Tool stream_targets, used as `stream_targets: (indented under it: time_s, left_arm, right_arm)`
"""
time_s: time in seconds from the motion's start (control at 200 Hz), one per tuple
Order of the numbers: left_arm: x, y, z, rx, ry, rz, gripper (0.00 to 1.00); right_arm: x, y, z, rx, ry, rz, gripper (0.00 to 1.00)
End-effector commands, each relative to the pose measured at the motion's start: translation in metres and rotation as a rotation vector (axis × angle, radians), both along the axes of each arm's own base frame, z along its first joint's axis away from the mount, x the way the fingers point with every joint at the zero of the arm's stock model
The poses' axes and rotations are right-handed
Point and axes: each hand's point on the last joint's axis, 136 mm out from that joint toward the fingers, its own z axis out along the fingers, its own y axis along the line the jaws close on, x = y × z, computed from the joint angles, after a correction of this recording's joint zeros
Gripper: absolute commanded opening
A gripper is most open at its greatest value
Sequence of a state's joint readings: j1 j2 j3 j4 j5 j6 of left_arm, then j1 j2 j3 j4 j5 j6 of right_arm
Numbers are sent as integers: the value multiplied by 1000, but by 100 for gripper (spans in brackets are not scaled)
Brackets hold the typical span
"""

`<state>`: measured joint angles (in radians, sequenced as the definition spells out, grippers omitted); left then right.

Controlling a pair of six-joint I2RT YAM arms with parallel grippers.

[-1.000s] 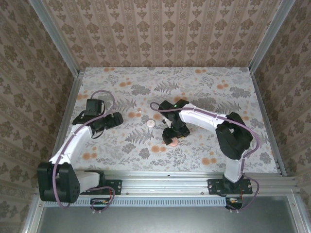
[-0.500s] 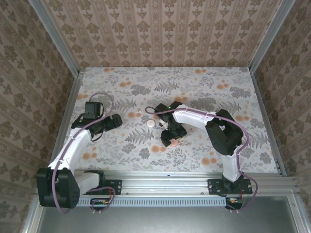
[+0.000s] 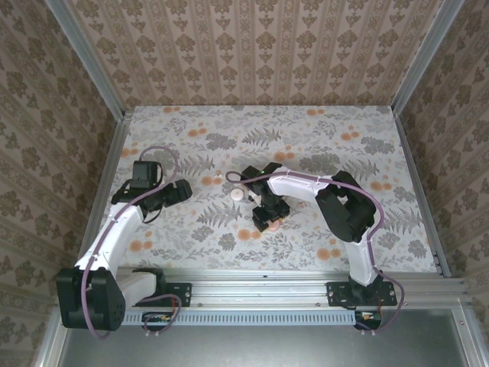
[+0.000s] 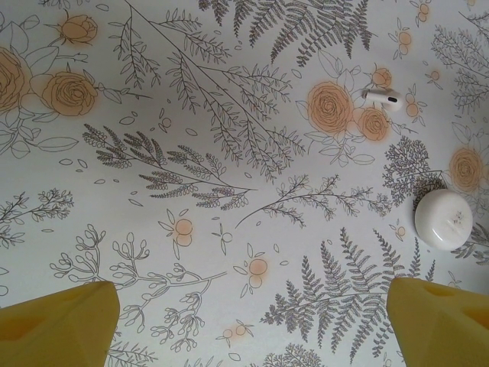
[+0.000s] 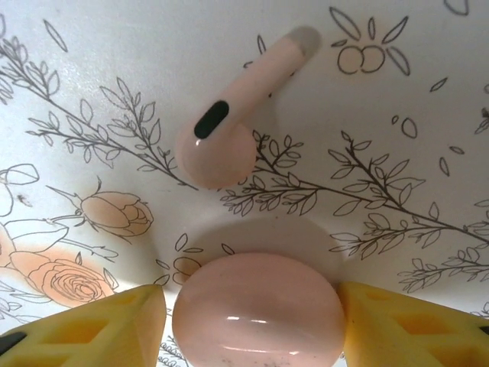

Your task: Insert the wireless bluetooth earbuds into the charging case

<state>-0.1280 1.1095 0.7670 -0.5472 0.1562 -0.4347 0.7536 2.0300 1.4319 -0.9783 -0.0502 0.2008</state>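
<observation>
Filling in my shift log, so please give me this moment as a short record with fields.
left gripper: jaws wide open, holding nothing
right gripper: jaws flank rounded pink piece; grip unclear
pink earbud: lying on floral cloth just beyond that piece
white earbud: loose on cloth, apart from round white disc
earbuds seated: none

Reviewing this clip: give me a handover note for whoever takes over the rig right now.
Left gripper: open, empty, above the floral tablecloth.
Right gripper: jaws either side of a round pink piece, possibly the charging case; grip unclear.
One earbud lies loose just beyond that piece. The second earbud lies loose near a round pale disc.
Done: nothing seated.
Left: both earbuds to insert.
</observation>
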Motion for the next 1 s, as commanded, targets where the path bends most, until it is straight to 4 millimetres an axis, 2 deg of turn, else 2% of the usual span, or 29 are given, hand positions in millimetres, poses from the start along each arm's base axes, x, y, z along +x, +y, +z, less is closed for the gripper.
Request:
stream_targets:
  time_s: [0.0,0.15,0.295,0.425,0.545,0.66,0.815,0.93,1.0]
  left_arm:
    - [-6,4,-1,1,17,25,92]
    - [-4,0,4,-15,-13,5,91]
    - [3,-12,24,-37,-134,-73,88]
    - [12,-33,47,-74,-307,-168,86]
    - [13,-59,66,-62,-464,-300,83]
    - [6,-85,82,-26,-615,-447,82]
    - [-9,-109,97,-4,-762,-580,81]
    - [-21,-120,97,22,-827,-665,79]
    - [-33,-133,97,23,-869,-739,75]
  right_arm:
    - [2,-4,-3,-35,-22,18,54]
    - [5,-6,10,-16,-72,-5,48]
    - [15,-3,37,83,-165,-121,48]
    - [27,-1,70,278,-244,-319,48]
    - [40,4,97,520,-293,-511,48]
    - [51,7,116,695,-321,-628,47]
    - [61,9,128,852,-300,-748,47]
    - [73,10,143,969,-317,-832,46]
    - [81,11,150,1033,-336,-886,47]
